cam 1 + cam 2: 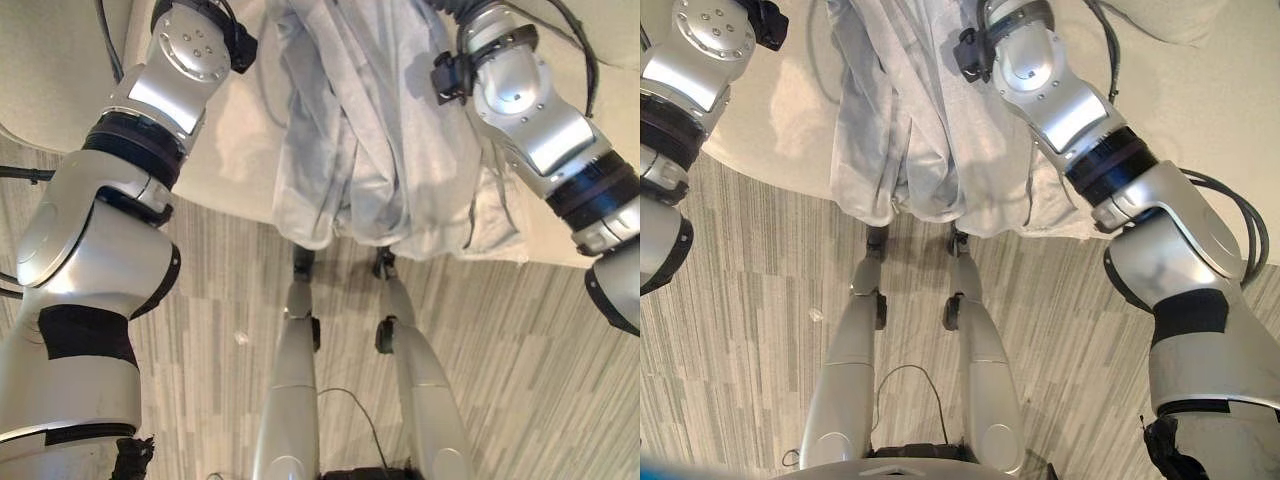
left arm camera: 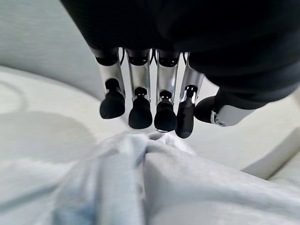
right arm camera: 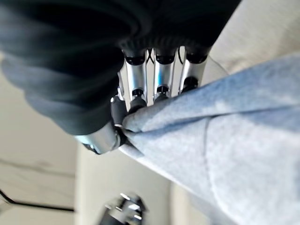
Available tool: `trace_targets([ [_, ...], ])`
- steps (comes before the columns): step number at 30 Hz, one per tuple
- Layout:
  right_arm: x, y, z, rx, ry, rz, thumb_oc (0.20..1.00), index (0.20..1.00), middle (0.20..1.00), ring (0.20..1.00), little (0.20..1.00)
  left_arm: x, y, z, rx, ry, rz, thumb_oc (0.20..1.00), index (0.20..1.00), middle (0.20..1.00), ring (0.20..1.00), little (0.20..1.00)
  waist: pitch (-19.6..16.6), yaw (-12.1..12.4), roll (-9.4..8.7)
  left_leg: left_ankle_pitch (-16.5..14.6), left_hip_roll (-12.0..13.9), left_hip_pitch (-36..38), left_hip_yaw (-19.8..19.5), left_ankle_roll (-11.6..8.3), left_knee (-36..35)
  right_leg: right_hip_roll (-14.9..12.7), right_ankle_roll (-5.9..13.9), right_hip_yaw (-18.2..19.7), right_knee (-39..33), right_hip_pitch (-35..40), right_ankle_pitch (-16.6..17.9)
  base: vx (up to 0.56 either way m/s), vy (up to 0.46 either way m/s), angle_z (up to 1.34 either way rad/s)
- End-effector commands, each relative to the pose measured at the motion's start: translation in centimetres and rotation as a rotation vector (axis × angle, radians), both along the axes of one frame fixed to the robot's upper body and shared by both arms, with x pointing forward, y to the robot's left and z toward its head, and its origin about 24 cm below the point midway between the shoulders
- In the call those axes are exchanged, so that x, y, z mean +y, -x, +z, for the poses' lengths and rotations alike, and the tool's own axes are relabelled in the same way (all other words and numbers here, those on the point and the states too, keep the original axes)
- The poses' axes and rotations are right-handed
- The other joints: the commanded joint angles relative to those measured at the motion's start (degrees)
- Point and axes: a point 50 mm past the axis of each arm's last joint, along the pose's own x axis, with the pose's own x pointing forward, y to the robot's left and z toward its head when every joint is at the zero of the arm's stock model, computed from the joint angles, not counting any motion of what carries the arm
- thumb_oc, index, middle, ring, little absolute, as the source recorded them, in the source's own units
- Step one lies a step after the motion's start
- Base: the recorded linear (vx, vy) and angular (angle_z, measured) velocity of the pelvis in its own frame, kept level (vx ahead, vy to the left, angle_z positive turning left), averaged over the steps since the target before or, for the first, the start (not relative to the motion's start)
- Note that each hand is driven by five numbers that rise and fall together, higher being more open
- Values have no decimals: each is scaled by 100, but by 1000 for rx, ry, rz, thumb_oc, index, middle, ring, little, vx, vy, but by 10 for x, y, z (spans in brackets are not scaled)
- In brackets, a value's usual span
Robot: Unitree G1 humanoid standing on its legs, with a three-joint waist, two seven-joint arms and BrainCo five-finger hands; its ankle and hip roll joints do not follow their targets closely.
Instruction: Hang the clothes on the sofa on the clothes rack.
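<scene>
Closest to the lens, the left hand (image 2: 154, 101) hung just above a bunched ridge of the pale grey garment (image 1: 370, 150), its fingers (image 2: 140, 110) straight in a row with the dark tips near the cloth and the thumb closed against the forefinger, nothing gripped between them. Over on the right, the right hand (image 3: 140, 101) had its fingers and thumb pinched shut on a fold of that same garment, the cloth gathered where they met. Most of the garment lay crumpled on the cream sofa (image 1: 240, 140), one end drooping over the cushion's front edge toward the striped floor (image 1: 220, 310).
</scene>
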Motion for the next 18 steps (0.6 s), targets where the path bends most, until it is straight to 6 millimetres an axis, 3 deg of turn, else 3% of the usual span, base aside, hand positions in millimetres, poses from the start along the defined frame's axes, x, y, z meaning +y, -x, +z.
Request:
trace_targets([
  [1, -9, 18, 13, -158, -136, 49, 200, 200, 200, 200, 200, 9, -1, -9, -36, 114, -19, 200, 200, 200, 200, 200, -414, -160, 422, 515, 23, 591, -112, -78, -1305, -283, 981, 82, -54, 709, -598, 0, 0, 0],
  [4, -25, 30, 12, -221, -207, 56, 200, 200, 200, 200, 200, 13, 0, -8, -48, 130, -9, 200, 200, 200, 200, 200, -418, -249, 443, 539, 9, 581, -101, -62, -1305, -291, 988, 88, -54, 692, -571, 0, 0, 0],
  [5, -39, 40, 11, -273, -263, 46, 200, 200, 200, 200, 200, 15, 0, -10, -56, 147, -5, 724, 724, 724, 724, 724, -440, -296, 445, 470, 13, 613, -92, -53, -1305, -289, 995, 107, -54, 711, -605, -23, -3, -3],
  [6, -45, 44, 11, -296, -289, 40, 200, 200, 200, 200, 200, 15, 0, -10, -58, 148, -3, 1000, 1000, 1000, 1000, 1000, -437, -322, 448, 518, 2, 590, -94, -45, -1305, -306, 999, 104, -54, 687, -568, -4, -5, -3],
  [13, -81, 67, 7, -408, -407, 1, 200, 200, 200, 200, 200, 22, 0, -19, -47, 148, 22, 1000, 1000, 1000, 1000, 1000, -478, -420, 454, 480, 8, 624, -75, -28, -1305, -317, 1019, 118, -54, 707, -578, 0, 0, 0],
  [14, -94, 76, 3, -444, -442, -19, 200, 200, 200, 200, 200, 27, -1, -26, -36, 155, 30, 1000, 1000, 1000, 1000, 1000, -495, -485, 450, 468, 2, 645, -62, -23, -1305, -313, 1028, 115, -54, 719, -581, 1, -6, -4],
  [17, -104, 80, 1, -461, -437, -62, 200, 200, 200, 200, 200, 30, -2, -34, -24, 160, 31, 1000, 1000, 1000, 1000, 1000, -527, -485, 433, 446, 8, 694, -46, -24, -1305, -307, 1032, 119, -54, 766, -596, 8, -5, -1],
  [18, -115, 85, 3, -488, -422, -115, 200, 200, 200, 200, 200, 34, -4, -49, 3, 182, 26, 1000, 1000, 1000, 1000, 1000, -585, -502, 389, 422, 9, 769, -25, -24, -1305, -293, 1033, 123, -54, 833, -608, 0, 0, 0],
])
